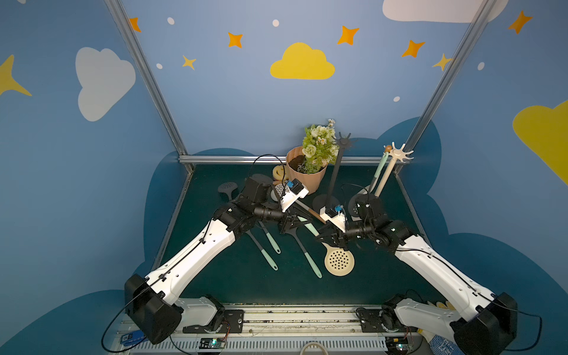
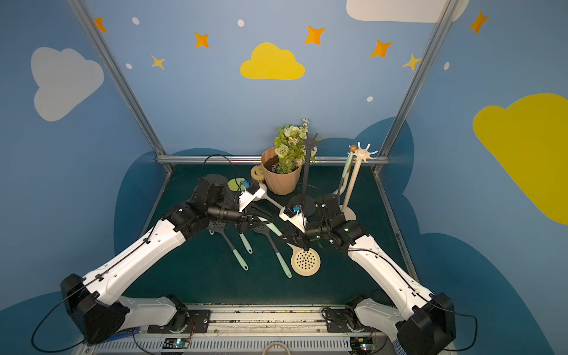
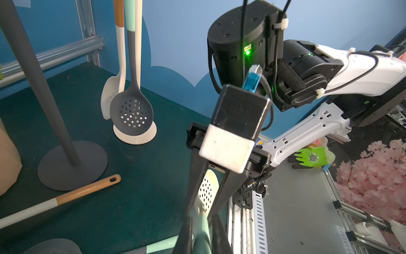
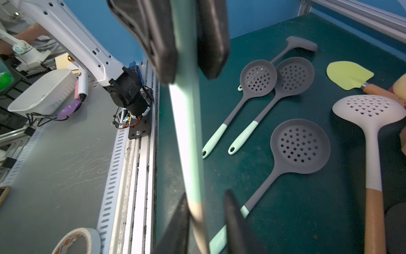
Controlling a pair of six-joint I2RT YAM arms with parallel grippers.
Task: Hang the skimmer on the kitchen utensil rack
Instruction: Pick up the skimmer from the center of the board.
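The cream skimmer (image 1: 339, 262) sat at the front middle of the tabletop (image 1: 246, 285) (resting or just lifted, I could not tell). Its perforated head pointed toward the robot and its mint handle ran back between both arms. The left gripper (image 4: 186, 72) was clamped on the mint part. The right gripper (image 4: 206, 193) straddled the handle nearer the head, where mint gave way to cream. A sliver of green showed beside one finger in the right wrist view (blur did not help), so I could not tell whether it had bitten.

This looked like a hand-over. Done well, the right grip would be firm before the left let go, and the handle's tip would be left free for a hook (its hanging hole was hidden here).

The dark rack (image 1: 336, 175) stood bare just behind the right gripper, with the flower pot (image 1: 307, 181) crowding its left side. The cream rack (image 1: 385, 178), further right, already carried two utensils and sat close to the frame post (image 1: 438, 92). Grey skimmers (image 4: 299, 146) lay beside the handle, so lifting straight up before swinging seemed safest.
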